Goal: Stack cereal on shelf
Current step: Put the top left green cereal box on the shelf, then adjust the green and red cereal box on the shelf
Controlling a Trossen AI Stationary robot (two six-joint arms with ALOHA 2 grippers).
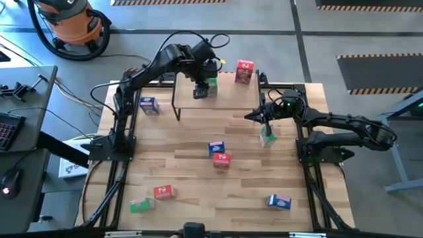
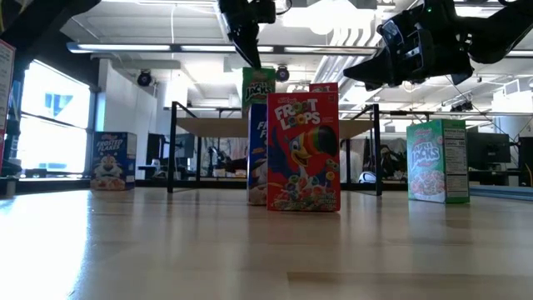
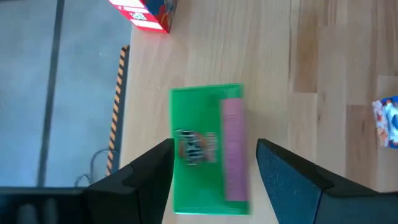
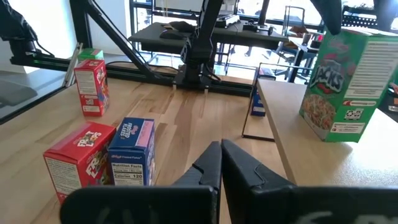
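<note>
Nine cereal boxes are in sight, three of each colour. Of the three red, one red box (image 1: pixel 244 71) stands on the shelf (image 1: pixel 228 96), a second red box (image 1: pixel 222 160) is at the table's middle, and a third red box (image 1: pixel 163 192) lies near the front edge. Of the three green, one green box (image 1: pixel 210 87) is on the shelf, another green box (image 1: pixel 267 137) is near the right edge, and a last green box (image 1: pixel 140 205) is by the front-left corner. Of the three blue, one blue box (image 1: pixel 149 106) is near the left edge, a middle blue box (image 1: pixel 216 148) is at the centre, and a far blue box (image 1: pixel 278 201) is by the front-right corner. There is one shelf. There are two arms, the left arm (image 1: pixel 142 76) and the right arm (image 1: pixel 344 122).
</note>
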